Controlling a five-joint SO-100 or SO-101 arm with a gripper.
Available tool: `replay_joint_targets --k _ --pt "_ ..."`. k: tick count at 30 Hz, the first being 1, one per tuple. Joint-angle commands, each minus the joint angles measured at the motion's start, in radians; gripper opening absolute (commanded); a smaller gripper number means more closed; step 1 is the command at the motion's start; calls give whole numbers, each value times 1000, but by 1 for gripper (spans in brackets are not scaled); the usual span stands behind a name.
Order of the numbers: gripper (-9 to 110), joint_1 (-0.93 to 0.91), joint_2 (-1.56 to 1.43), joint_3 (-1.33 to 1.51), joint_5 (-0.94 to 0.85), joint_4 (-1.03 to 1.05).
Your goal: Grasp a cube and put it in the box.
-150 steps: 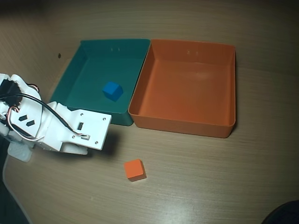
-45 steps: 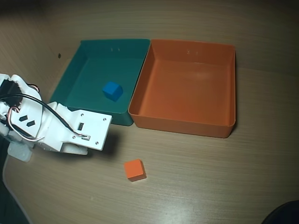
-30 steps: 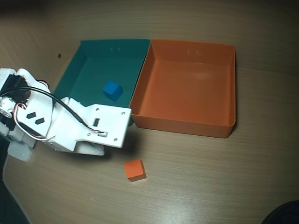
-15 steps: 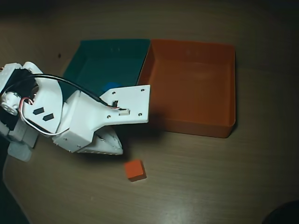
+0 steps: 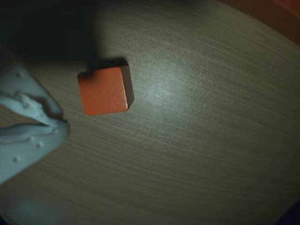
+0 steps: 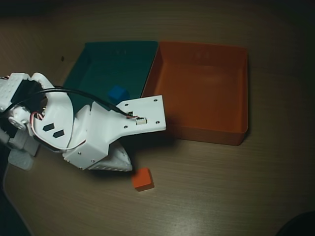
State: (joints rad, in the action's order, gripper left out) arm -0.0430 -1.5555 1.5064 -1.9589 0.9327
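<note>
End effector [image 6: 125,164] now closer to cube [image 6: 141,178] on table [image 6: 221,187].

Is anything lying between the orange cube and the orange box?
No. In the overhead view, only bare table lies between the cube and the box.

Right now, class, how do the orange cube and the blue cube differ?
The orange cube lies on the bare wooden table; the blue cube sits inside the teal tray. In the overhead view the orange cube is fully visible, while the arm partly hides the blue cube. Both look similar in size.
</note>
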Motion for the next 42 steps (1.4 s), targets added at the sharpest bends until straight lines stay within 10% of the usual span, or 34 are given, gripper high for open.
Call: replay_joint_targets --k 1,42 --pt "-5 -11 -9 -71 -6 -14" --pt "-5 -11 195 -184 -5 2"
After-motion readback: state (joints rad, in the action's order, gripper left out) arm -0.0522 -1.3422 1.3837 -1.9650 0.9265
